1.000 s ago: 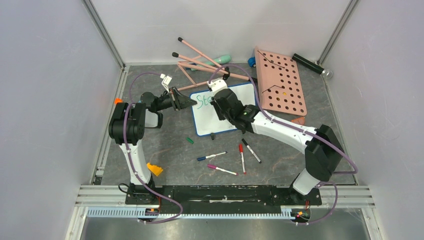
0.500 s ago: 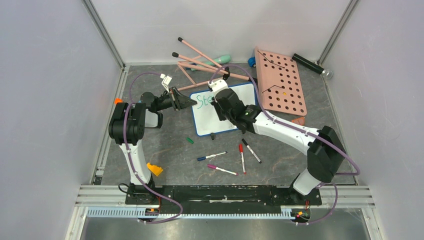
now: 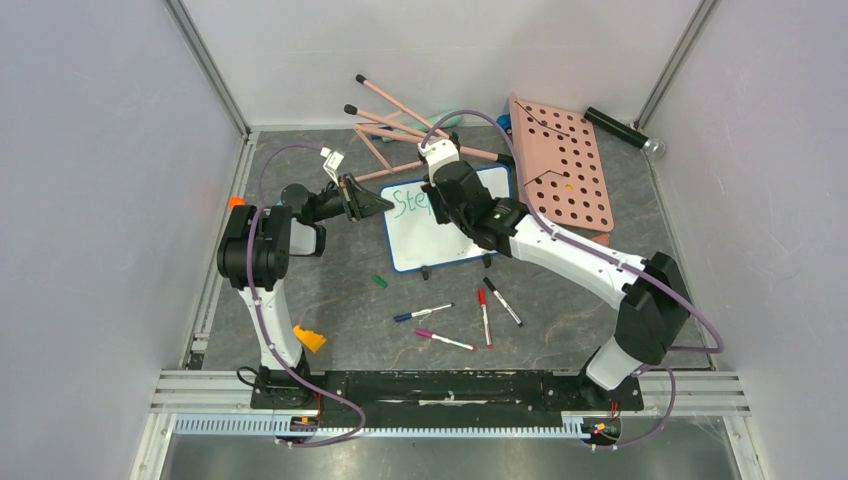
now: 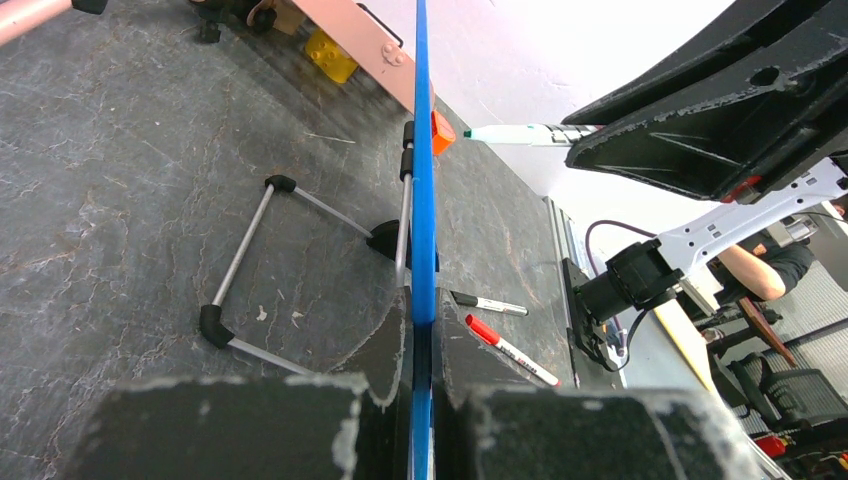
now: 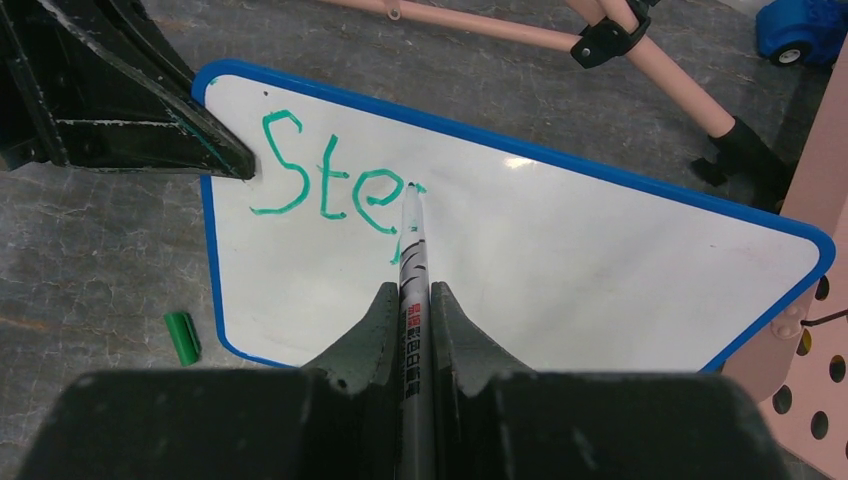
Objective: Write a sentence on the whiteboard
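Observation:
The whiteboard (image 3: 450,240), white with a blue frame, stands on black feet at the table's middle. My left gripper (image 3: 386,203) is shut on its left edge; the left wrist view shows the blue edge (image 4: 424,200) pinched between the jaws (image 4: 423,312). My right gripper (image 3: 441,203) is shut on a grey marker (image 5: 412,245), whose tip touches the board (image 5: 580,260). The sentence (image 5: 312,182) reads "Ste" in green, with a fourth letter's stroke partly hidden behind the marker. It also shows in the top view (image 3: 408,202).
A green cap (image 3: 379,281) lies left of the board's near corner. Several loose markers (image 3: 485,315) lie in front of it. A pink pegboard (image 3: 560,165) stands to the right, pink sticks (image 3: 400,125) behind. An orange wedge (image 3: 309,338) lies front left.
My right gripper has moved the marker rightward and toward the board's top edge along the first line. A new green stroke has appeared after "Ste". The left gripper has not moved.

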Controlling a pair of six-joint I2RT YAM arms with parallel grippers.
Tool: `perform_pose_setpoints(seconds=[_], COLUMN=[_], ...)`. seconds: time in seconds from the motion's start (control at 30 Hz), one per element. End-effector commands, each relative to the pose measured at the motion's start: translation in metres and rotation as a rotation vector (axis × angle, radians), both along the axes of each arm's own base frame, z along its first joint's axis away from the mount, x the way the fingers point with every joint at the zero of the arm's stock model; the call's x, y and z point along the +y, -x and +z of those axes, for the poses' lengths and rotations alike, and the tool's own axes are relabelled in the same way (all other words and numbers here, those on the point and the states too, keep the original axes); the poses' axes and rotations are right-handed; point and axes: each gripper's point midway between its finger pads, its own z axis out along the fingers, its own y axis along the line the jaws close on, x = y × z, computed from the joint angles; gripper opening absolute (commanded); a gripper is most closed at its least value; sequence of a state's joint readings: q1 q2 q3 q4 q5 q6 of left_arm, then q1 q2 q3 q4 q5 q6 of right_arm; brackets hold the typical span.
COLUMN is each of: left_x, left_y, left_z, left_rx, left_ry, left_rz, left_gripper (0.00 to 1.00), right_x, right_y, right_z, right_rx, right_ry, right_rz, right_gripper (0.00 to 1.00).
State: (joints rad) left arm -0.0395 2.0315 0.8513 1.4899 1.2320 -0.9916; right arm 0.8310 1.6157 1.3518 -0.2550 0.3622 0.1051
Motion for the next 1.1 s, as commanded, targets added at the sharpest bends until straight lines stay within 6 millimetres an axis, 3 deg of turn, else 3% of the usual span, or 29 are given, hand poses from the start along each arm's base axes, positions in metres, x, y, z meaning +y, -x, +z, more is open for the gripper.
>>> perform_pose_setpoints(seconds=[0.0,0.4,0.8,1.07], left_x=[-0.001,-0.001,-0.001,-0.001], left_y=[0.008,0.008,0.008,0.009], left_z=[0.023,0.023,0.023,0.024], left_rx=[-0.146,-0.146,-0.144,-0.145], left_ry=[-0.012,-0.011,-0.011,-0.011], left_rz=[-0.023,-0.023,-0.024,-0.024], left_gripper=[0.02,0.02,0.02,0.02], right_x=[0.003,0.010,-0.017,-0.019], right_y=[-0.014,-0.018,-0.021,-0.014], right_z=[0.019,0.005,0.003,-0.004], right_rx=[-0.047,-0.022,-0.036,-0.014], right_ry=[-0.030,-0.021,0.008,0.020], right_rz=[-0.016,-0.005,-0.106,-0.079], right_gripper=[0.00,0.00,0.00,0.00])
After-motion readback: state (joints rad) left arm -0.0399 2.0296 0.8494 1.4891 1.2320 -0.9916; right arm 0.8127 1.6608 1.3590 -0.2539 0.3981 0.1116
